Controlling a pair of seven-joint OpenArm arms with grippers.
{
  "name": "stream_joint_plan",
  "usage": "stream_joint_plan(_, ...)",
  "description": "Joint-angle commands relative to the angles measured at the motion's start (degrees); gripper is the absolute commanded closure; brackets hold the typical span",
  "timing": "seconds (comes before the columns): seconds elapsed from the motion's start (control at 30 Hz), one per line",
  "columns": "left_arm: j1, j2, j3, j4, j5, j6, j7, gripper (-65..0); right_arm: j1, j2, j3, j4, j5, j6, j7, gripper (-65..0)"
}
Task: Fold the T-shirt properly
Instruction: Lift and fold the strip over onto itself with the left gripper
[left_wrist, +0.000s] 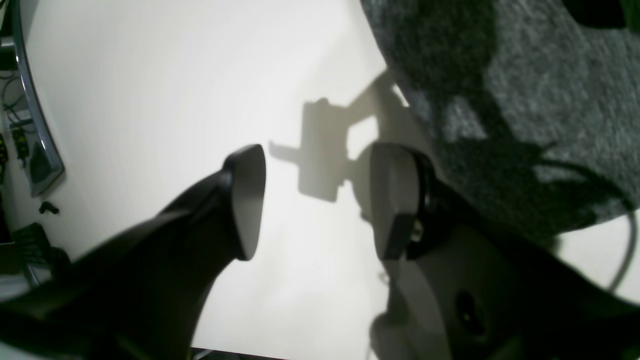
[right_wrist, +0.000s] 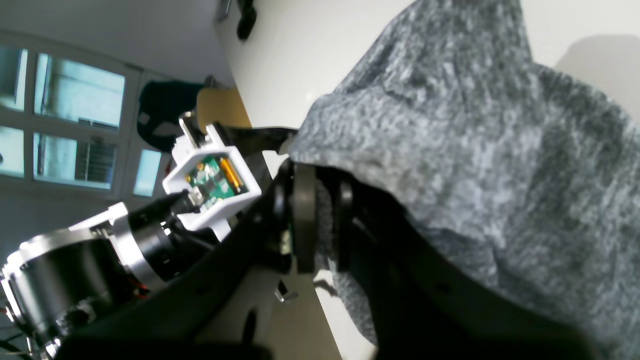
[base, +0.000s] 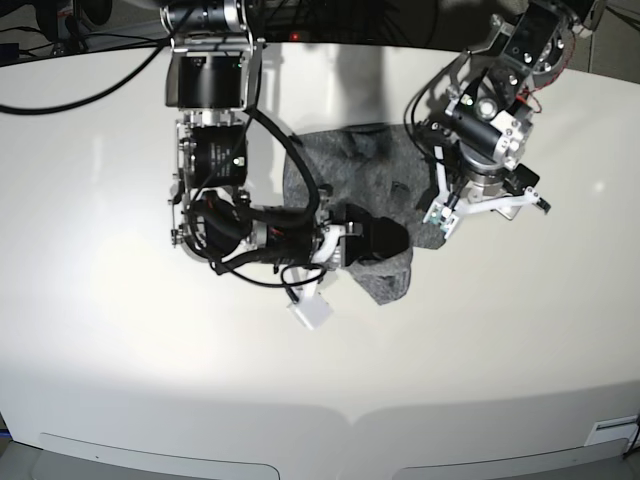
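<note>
The T-shirt (base: 345, 165) is a charcoal-grey heathered bundle, partly folded, in the middle of the white table (base: 120, 330). My right gripper (right_wrist: 325, 225) is shut on a fold of the T-shirt (right_wrist: 475, 150), and the fabric is pinched between its dark pads and drapes over the fingers. In the base view that gripper (base: 385, 240) sits at the shirt's near edge. My left gripper (left_wrist: 317, 155) hangs open above bare table with nothing between its fingers. It is just beside the T-shirt's edge (left_wrist: 550, 100) and does not touch it.
The left arm (base: 490, 120) stands over the shirt's right side, and the right arm (base: 210, 150) reaches in from the back left. A white camera block (base: 310, 310) hangs under the right wrist. Black cables (base: 80, 90) trail at the table's back left.
</note>
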Motion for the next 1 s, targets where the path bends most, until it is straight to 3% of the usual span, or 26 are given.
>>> stream_joint_plan(0.0, -0.61, -0.17, -0.26, 1.01, 1.66, 0.35, 0.13, -32.0, 1.57, -0.48, -0.48, 1.11, 1.79, 0.30, 0.83, 0.0)
stream_joint_plan(0.03, -0.61, -0.20, -0.26, 1.01, 2.82, 0.35, 0.35, -32.0, 1.57, -0.50, -0.79, 1.11, 1.79, 0.30, 0.85, -1.2)
stream_joint_plan(0.1, -0.63, -0.20, -0.26, 1.01, 6.27, 0.35, 0.63, -32.0, 1.57, -0.85, -1.09, 1.11, 1.84, 0.30, 0.83, -15.7)
stream_joint_plan(0.17, -0.63, -0.20, -0.26, 1.01, 9.38, 0.37, 0.66, -32.0, 1.55, -1.77, -1.11, 1.11, 2.34, 0.30, 0.68, -24.0)
stream_joint_plan(0.33, -0.63, -0.31, -0.26, 1.01, 10.45, 0.39, 0.61, -32.0, 1.62, -2.32, -1.53, 1.11, 6.71, 0.30, 0.68, -24.6)
stream_joint_plan(0.5, -0.63, -3.10, -0.26, 1.01, 10.40, 0.59, 0.31, -32.0, 2.64, -2.32, -2.14, 1.11, 12.83, 0.30, 0.74, -24.6)
stream_joint_plan(0.57, -0.63, -4.20, -0.26, 1.01, 10.25, 2.69, -0.28, -32.0, 3.93, -2.32, -1.92, 1.11, 12.31, 0.30, 0.72, -24.6)
stream_joint_plan(0.63, -0.66, -4.81, -0.26, 1.01, 10.25, 5.55, -1.31, -32.0, 5.66, -2.32, -1.20, 1.11, 8.22, 0.30, 0.68, -24.6)
stream_joint_plan(0.73, -0.61, -4.76, -0.22, 1.14, 9.97, 7.23, -3.98, -32.0, 7.96, -0.85, 0.59, 1.16, -4.76, 0.30, 1.60, -24.6)
stream_joint_plan(0.8, -0.61, -4.72, -0.22, 2.19, 8.52, 8.24, -7.37, -32.0, 8.39, 1.40, 1.09, 1.20, -12.33, 0.30, 5.84, -24.6)
stream_joint_plan(0.9, -0.61, -4.44, -0.22, 6.58, 3.06, 8.28, -11.78, -32.0, 8.20, 5.88, 1.07, 1.29, -20.37, 0.30, 11.50, -24.6)
stream_joint_plan(0.97, -0.61, -4.46, -0.22, 10.62, -3.08, 8.26, -13.35, -32.0, 8.15, 8.59, 1.05, 1.27, -22.62, 0.30, 12.63, -24.6)
